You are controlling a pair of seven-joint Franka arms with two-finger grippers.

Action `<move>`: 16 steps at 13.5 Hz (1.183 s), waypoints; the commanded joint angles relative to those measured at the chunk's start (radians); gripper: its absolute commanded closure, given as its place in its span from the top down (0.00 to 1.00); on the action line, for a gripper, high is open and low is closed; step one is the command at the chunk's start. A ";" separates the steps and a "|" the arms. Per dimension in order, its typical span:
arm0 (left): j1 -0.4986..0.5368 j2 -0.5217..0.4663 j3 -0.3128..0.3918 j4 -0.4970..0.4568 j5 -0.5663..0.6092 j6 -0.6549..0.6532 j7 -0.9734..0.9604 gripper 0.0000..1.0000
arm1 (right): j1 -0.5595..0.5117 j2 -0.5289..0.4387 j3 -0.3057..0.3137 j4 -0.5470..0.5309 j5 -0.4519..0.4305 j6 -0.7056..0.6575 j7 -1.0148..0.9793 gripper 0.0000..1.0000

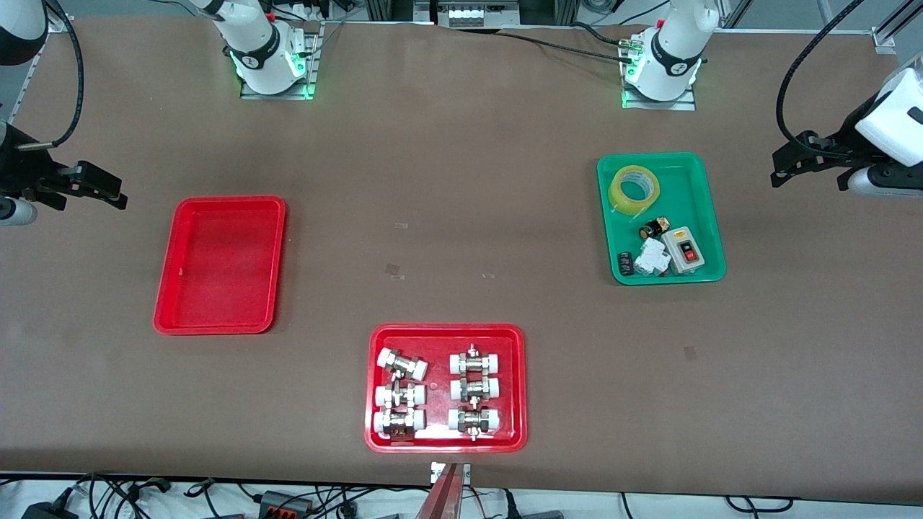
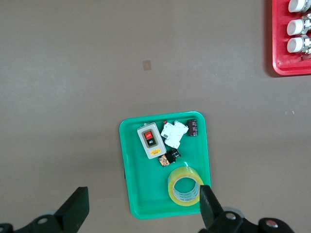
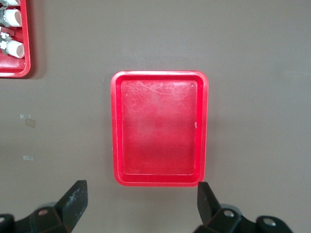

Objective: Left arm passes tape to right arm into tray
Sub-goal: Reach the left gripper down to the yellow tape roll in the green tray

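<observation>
The tape (image 1: pixel 615 193), a yellow translucent roll, lies flat in the green tray (image 1: pixel 692 187), at the end of that tray farthest from the front camera. It also shows in the left wrist view (image 2: pixel 184 172), in the green tray (image 2: pixel 146 189). My left gripper (image 1: pixel 782 167) is open and empty, up in the air over bare table at the left arm's end, beside the green tray; its jaws (image 2: pixel 142 206) stand wide apart. The plain red tray (image 1: pixel 220 267) lies empty toward the right arm's end. My right gripper (image 1: pixel 108 189) is open and empty, beside that tray (image 3: pixel 160 131), jaws (image 3: pixel 141 200) wide.
The green tray also holds a grey switch box (image 1: pixel 686 251), a white breaker (image 1: pixel 652 256) and small dark parts. A red tray (image 1: pixel 445 330) with several white-capped metal fittings lies near the front edge, midway. Cables run along the front edge.
</observation>
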 commanded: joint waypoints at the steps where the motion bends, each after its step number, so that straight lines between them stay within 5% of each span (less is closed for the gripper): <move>1: 0.007 0.008 -0.004 0.026 -0.014 -0.019 0.026 1.00 | -0.010 -0.025 0.014 -0.016 -0.010 -0.007 -0.009 1.00; 7: 0.000 0.029 -0.005 0.021 -0.012 -0.047 0.022 1.00 | -0.009 -0.025 0.015 -0.016 -0.012 -0.004 -0.007 1.00; 10: 0.004 0.061 -0.007 -0.011 -0.015 -0.216 0.026 1.00 | -0.009 -0.028 0.015 -0.016 -0.012 -0.007 -0.007 1.00; 12: 0.006 0.069 -0.007 -0.131 -0.050 -0.220 0.009 1.00 | -0.009 -0.028 0.014 -0.014 -0.012 -0.022 -0.014 1.00; 16: -0.003 0.057 -0.012 -0.443 -0.083 0.031 -0.067 1.00 | -0.010 -0.008 0.014 0.023 -0.010 -0.022 -0.021 1.00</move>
